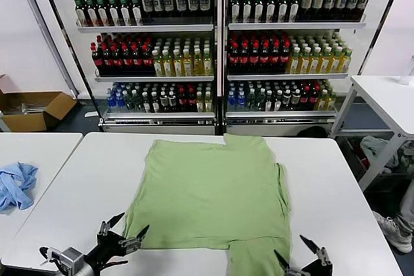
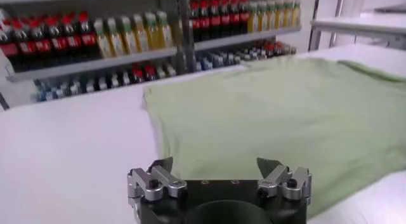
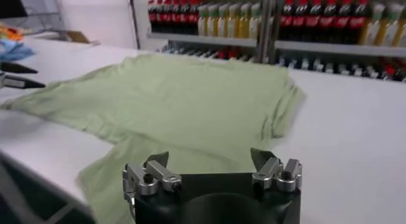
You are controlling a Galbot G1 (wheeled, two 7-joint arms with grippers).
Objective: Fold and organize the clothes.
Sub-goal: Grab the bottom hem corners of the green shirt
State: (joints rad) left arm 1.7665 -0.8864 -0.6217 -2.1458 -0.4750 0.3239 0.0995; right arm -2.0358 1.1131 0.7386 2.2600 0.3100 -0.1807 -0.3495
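A light green polo shirt [image 1: 213, 198] lies flat on the white table [image 1: 77, 185], apparently back-side up, folding not yet begun. The left gripper [image 1: 123, 229] and right gripper [image 1: 303, 251] hover wide open and empty at its near edge, the left needing a hem corner, the right the near sleeve.

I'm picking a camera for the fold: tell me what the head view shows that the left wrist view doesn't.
Head view only: the blue cloth on the side table, a cardboard box, and the open right gripper.
Left wrist view only: a close look at its left gripper's fingertips.
Both: the green shirt spread flat, the open left gripper, the drink shelves.
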